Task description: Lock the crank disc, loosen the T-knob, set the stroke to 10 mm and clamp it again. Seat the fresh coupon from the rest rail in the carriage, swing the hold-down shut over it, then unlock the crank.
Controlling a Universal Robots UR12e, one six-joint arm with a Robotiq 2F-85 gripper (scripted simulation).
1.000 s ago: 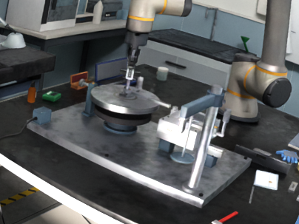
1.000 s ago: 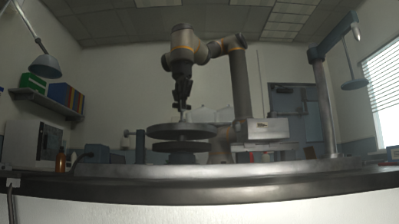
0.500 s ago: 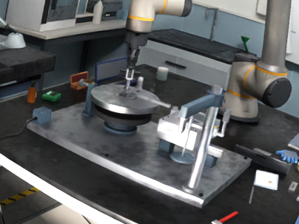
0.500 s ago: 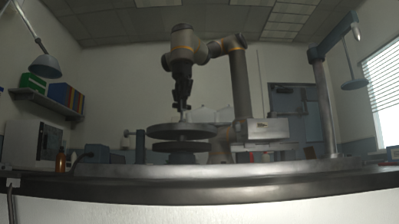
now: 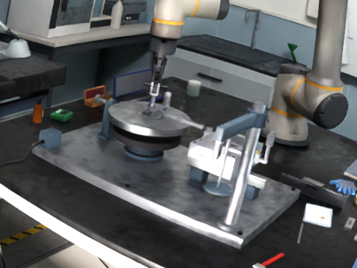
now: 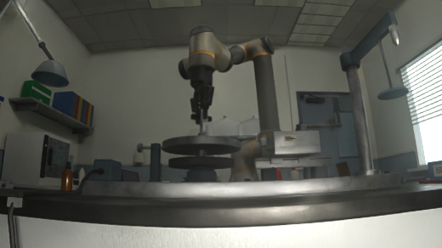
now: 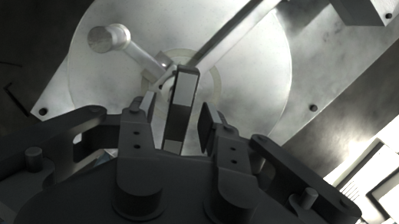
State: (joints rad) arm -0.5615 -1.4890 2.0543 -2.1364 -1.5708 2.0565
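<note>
The T-knob (image 7: 180,107) stands upright at the middle of the crank disc (image 5: 148,119), between my fingers. My gripper (image 7: 177,115) is open and holds nothing; it hangs straight down over the disc's centre (image 5: 153,97) (image 6: 201,119). A rod runs across the disc face from the knob. A round-headed pin on an arm (image 7: 105,38) lies beside the knob on the disc. The carriage block (image 5: 212,151) sits to the right of the disc, joined to it by a rod. I cannot make out the coupon or the rest rail.
The grey base plate (image 5: 163,176) carries the whole rig. A tall post with a blue arm (image 5: 245,158) stands at its near right. A blue bracket with a knob (image 5: 105,114) stands left of the disc. The arm's base (image 5: 305,101) is at the right.
</note>
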